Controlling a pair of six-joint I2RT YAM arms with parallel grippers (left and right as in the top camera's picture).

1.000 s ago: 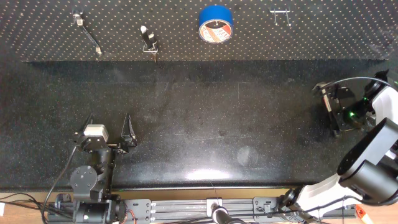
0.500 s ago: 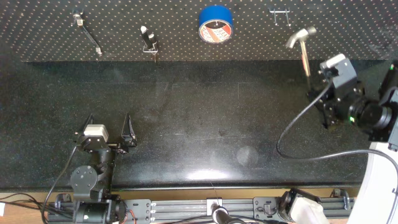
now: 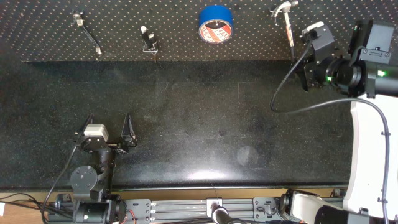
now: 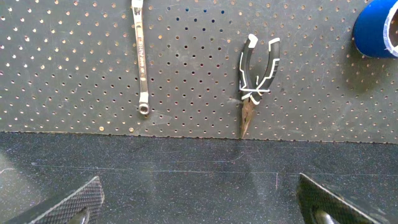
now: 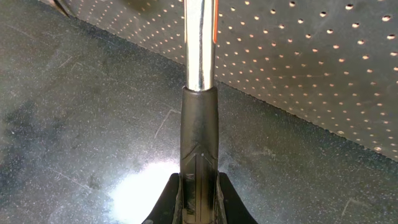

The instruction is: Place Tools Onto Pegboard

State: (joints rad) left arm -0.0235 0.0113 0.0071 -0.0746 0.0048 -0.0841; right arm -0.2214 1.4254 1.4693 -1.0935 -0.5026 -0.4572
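- The left gripper (image 3: 107,123) is sitting low over the desk (image 3: 199,112) near its own base, its fingers (image 4: 68,200) spread wide and holding nothing.
- The right gripper (image 5: 198,193) is hanging at the desk's far right, its fingers clamping the hammer (image 3: 288,28) by its black grip.
- The hammer is standing head-up before the pegboard (image 3: 174,25), right of the blue tape roll (image 3: 215,23).

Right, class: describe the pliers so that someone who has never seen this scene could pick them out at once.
Find the black pegboard along the table's far edge. Between the silver wrench and the blue tape roll hang the pliers. They alone have two curved black handles with white tips, nose pointing down.
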